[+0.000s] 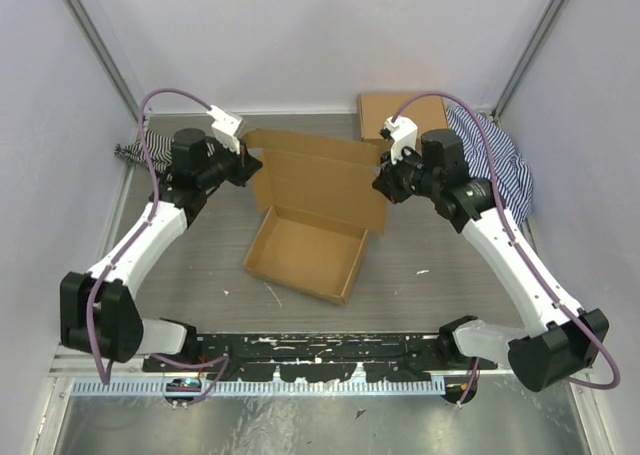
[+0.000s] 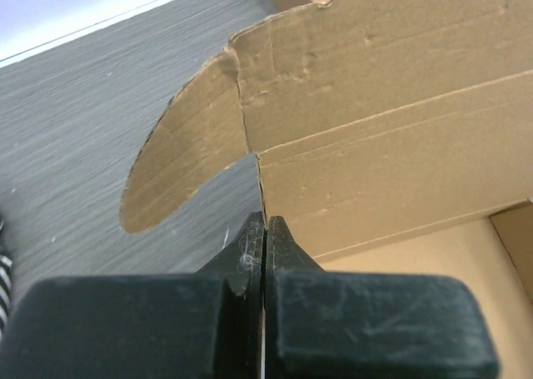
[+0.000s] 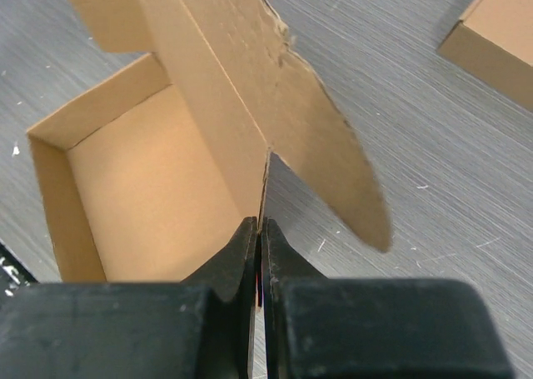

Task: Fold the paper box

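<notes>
From above, the paper box (image 1: pixel 305 250) sits in the middle of the grey surface (image 1: pixel 200 255). Its shallow tray is open toward the camera, and its lid panel (image 1: pixel 320 180) stands up along the far side. The left pincer (image 1: pixel 252 163) meets the lid's left edge and the right pincer (image 1: pixel 383 182) meets its right edge, so the two arms frame the lid between them. Behind the right arm, another brown cardboard box (image 1: pixel 383 110) lies flat at the back of the surface, well apart from the paper box. A blue-and-white striped cloth (image 1: pixel 505 165) lies to its right, and a second striped cloth (image 1: pixel 128 152) shows at the far left. In the left wrist view, the black fingers are pressed together with only a hairline gap. They pinch the lid's side edge just below the spot where a rounded side flap (image 2: pixel 179 167) juts out over the surface. Crease lines run across the lid, and part of the tray floor shows at lower right. In the right wrist view, the fingers are likewise closed tight on the thin cardboard edge of the lid. Another rounded flap (image 3: pixel 337 167) fans out to the right. The open tray, with its upright walls, lies to the left, and a corner of the other box shows at upper right.
</notes>
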`<state>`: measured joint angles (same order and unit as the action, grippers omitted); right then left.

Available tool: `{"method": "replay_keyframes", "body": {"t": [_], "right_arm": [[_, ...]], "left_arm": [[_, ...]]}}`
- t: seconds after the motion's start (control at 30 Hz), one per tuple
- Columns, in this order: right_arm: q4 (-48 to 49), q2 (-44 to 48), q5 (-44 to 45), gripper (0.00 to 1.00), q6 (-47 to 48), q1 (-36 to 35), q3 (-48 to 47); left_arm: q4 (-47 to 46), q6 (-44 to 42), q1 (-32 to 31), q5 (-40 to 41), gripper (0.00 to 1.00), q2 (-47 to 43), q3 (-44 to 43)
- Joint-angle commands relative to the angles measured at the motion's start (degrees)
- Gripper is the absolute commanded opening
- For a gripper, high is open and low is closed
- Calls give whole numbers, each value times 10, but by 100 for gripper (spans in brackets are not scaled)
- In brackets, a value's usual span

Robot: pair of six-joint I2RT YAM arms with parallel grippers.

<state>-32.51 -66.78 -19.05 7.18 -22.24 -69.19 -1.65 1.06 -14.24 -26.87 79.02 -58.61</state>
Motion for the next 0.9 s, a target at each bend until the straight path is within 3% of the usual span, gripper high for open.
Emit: {"method": "replay_keyframes", "body": {"t": [0.0, 0.2, 0.37, 0.63, 0.87], "right_arm": [[21, -30, 11, 2, -36, -3, -45], [10, -67, 64, 1, -117, -5, -60], [45, -48, 184, 1, -188, -52, -24], [83, -21, 331, 1, -262, -157, 21], [110, 22, 444, 1, -291, -226, 84]], "left_arm": [[83, -14, -55, 94, 0, -57, -14], [104, 18, -123, 204, 0, -124, 7], [108, 50, -165, 266, 0, -153, 22], [135, 85, -202, 330, 0, -164, 24], [109, 105, -221, 350, 0, -219, 89]]}}
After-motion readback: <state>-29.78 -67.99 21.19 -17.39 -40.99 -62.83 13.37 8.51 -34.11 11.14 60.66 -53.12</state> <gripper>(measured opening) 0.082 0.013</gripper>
